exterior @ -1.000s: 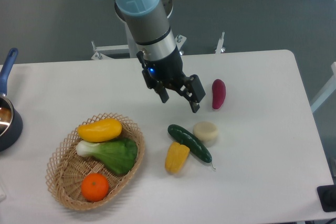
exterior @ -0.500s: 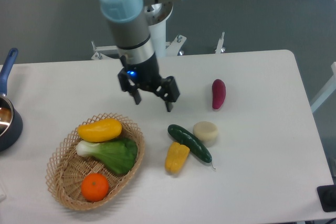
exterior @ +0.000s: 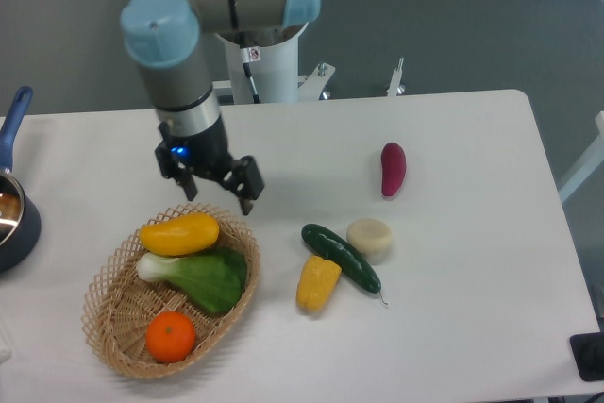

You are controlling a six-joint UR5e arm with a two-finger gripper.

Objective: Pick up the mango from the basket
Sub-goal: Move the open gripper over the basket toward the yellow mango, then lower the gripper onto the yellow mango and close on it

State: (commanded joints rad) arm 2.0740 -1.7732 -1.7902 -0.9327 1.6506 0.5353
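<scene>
The mango (exterior: 179, 233) is a glossy yellow oblong fruit lying across the far end of the wicker basket (exterior: 106, 327). It rests against a green leafy vegetable (exterior: 200, 277), and an orange (exterior: 171, 336) sits at the basket's near end. My gripper (exterior: 219, 195) hangs open above the basket's far rim, a little up and to the right of the mango, with nothing between its fingers.
To the right of the basket lie a yellow pepper piece (exterior: 317, 282), a dark green cucumber (exterior: 341, 257), a pale round piece (exterior: 369, 236) and a purple sweet potato (exterior: 393, 168). A dark pot (exterior: 13, 214) with a blue handle sits at the left table edge.
The arm has swept left across the table, from above the cucumber area to the basket's far rim. The gripper has stayed open. No object has moved.
</scene>
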